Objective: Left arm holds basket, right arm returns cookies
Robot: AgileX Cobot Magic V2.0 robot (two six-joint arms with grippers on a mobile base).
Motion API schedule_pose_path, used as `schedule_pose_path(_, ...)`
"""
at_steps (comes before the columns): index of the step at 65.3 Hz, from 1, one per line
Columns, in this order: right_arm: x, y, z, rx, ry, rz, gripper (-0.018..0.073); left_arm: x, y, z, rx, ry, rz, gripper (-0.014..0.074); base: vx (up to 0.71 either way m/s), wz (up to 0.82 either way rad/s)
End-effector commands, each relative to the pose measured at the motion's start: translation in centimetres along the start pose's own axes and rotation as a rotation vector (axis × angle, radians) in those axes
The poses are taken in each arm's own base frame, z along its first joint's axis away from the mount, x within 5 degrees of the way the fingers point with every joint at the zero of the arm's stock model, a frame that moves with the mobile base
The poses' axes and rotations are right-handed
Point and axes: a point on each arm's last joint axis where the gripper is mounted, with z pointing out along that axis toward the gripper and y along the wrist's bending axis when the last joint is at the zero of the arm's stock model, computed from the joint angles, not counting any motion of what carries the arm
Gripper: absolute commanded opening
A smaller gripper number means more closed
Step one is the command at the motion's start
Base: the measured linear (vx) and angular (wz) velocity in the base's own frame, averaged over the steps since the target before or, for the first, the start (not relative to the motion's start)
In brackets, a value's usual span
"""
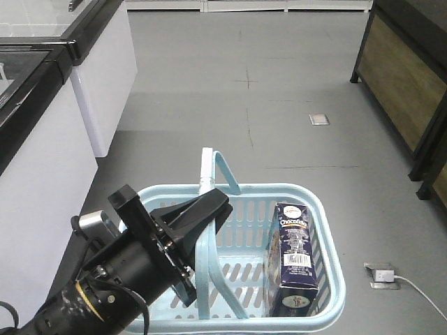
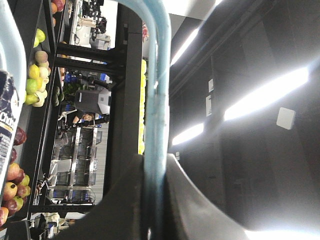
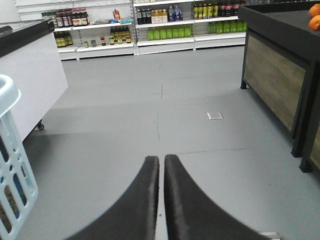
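Left arm (image 1: 133, 269) jaws pinching basket (image 1: 258, 188) handle (image 1: 204, 262); right arm (image 3: 161, 165) jaws pressed together, best spread before gripping Chocofello carton (image 1: 297, 258) at 3 o'clock.

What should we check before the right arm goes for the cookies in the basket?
1. Left gripper clamped on basket handle: ok.
2. Cookies standing in the basket, at its right wall: ok.
3. Right gripper open for the grasp: not ok, shut and empty.
4. Right gripper aimed at the cookies: not ok, it faces open floor.
5. Top of the cookies clear of the basket handle: ok.
6. Basket off the floor: cannot tell.
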Motion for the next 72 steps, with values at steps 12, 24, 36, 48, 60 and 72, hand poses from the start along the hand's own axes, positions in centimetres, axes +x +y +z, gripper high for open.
schedule_pose_path(12, -0.12, 0.00, 0.04, -0.002, -0.066, -0.009, -0.0006, 0.89, -3.93, -0.26, 0.322, 0.060, -0.011, -0.0003, 0.00, 0.00)
schedule_pose_path(24, -0.12, 0.00, 0.04, -0.002, -0.066, -0.009, -0.0006, 0.93, -3.80, -0.22, 0.306, 0.063, -0.008, -0.0003, 0.00, 0.00)
schedule_pose_path(36, -0.12, 0.00, 0.04, -0.002, -0.066, -0.009, -0.0006, 0.93, -3.80, -0.22, 0.306, 0.063, -0.008, -0.0003, 0.00, 0.00)
schedule_pose_path(48, -0.12, 0.00, 0.04, -0.002, -0.066, -0.009, -0.0006, 0.93, -3.80, -0.22, 0.306, 0.063, -0.008, -0.0003, 0.00, 0.00)
schedule_pose_path(60, -0.12, 0.00, 0.04, -0.002, -0.066, -0.009, -0.0006, 0.93, -3.80, -0.22, 0.306, 0.063, -0.008, -0.0003, 0.00, 0.00)
schedule_pose_path(72, -0.12, 0.00, 0.04, -0.002, -0.066, -0.009, -0.0006, 0.93, -3.80, -0.22, 0.306, 0.063, -0.008, -0.0003, 0.00, 0.00)
